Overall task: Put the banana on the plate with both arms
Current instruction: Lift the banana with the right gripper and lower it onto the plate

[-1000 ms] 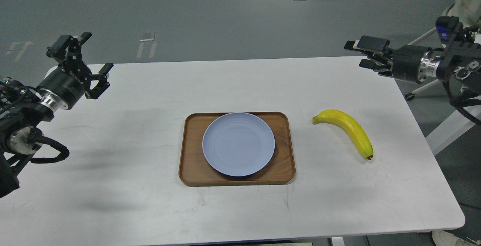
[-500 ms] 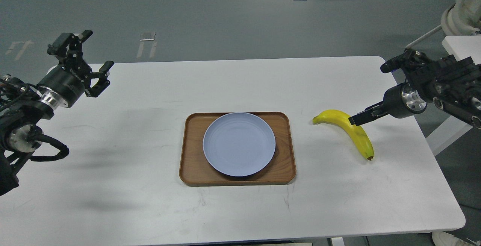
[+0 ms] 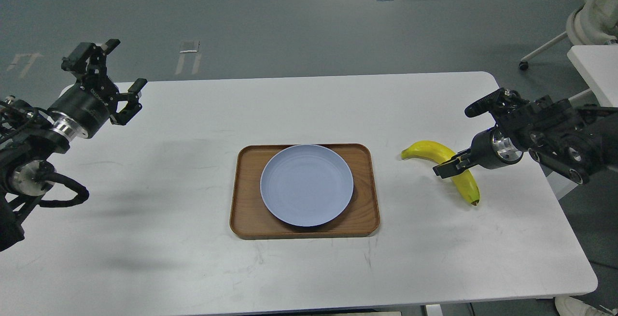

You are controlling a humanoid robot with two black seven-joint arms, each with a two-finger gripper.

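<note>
The banana [image 3: 425,150] lies on the white table, right of the tray, curving from its stem end towards a dark tip near me. The plate [image 3: 306,184] sits empty on the brown tray [image 3: 246,190] at the table's middle. My right gripper [image 3: 446,167] is low over the banana's middle and hides part of it. Its dark fingers overlap, so I cannot tell whether they are open or touching the banana. My left gripper [image 3: 123,64] is open and empty, held above the table's far left corner, well away from the plate.
The white table [image 3: 193,267] ends just right of the banana, with its right edge under my right arm. A white desk corner [image 3: 594,64] and a chair base [image 3: 589,26] stand on the floor to the far right.
My right gripper has swung down and in from above the table's far right corner to the banana's middle. The left arm has barely moved. Banana and plate have stayed put.
</note>
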